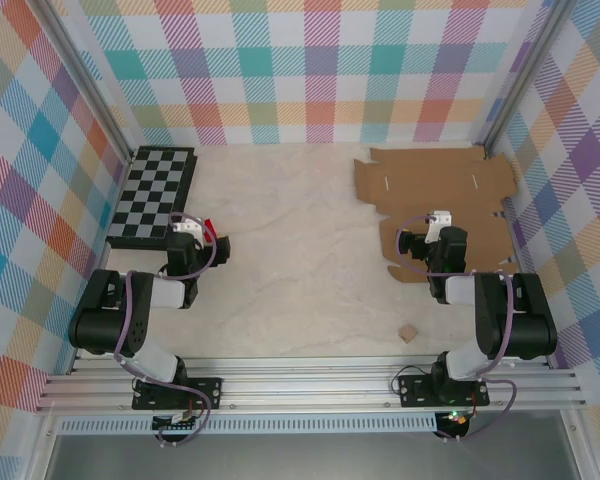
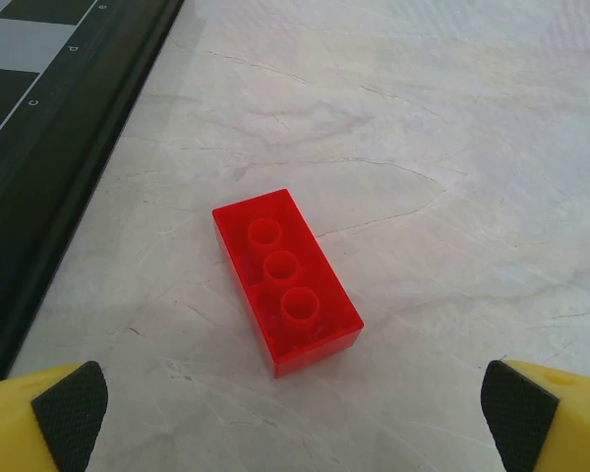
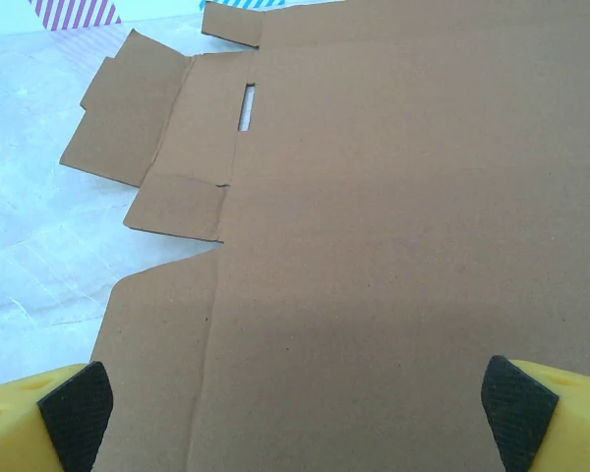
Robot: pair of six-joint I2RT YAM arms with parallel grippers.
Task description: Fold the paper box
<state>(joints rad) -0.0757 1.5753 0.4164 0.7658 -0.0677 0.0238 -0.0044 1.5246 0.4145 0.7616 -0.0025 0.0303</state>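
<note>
Starting nearest the arm bases, a tiny cardboard scrap (image 1: 408,333) lies at lower right of centre in the overhead view. Beyond it the right gripper (image 3: 295,403) hangs with its jaws wide apart and empty, right over the left part of the paper box (image 1: 440,190) — a flat, unfolded die-cut sheet in the upper right, seemingly a little wider than deep, with nothing on it. The right arm is plainly the nearer. The left gripper (image 2: 295,403), equally spread and empty, sits over a red toy brick (image 2: 285,280) beside the chessboard (image 1: 155,195) at far left.
</note>
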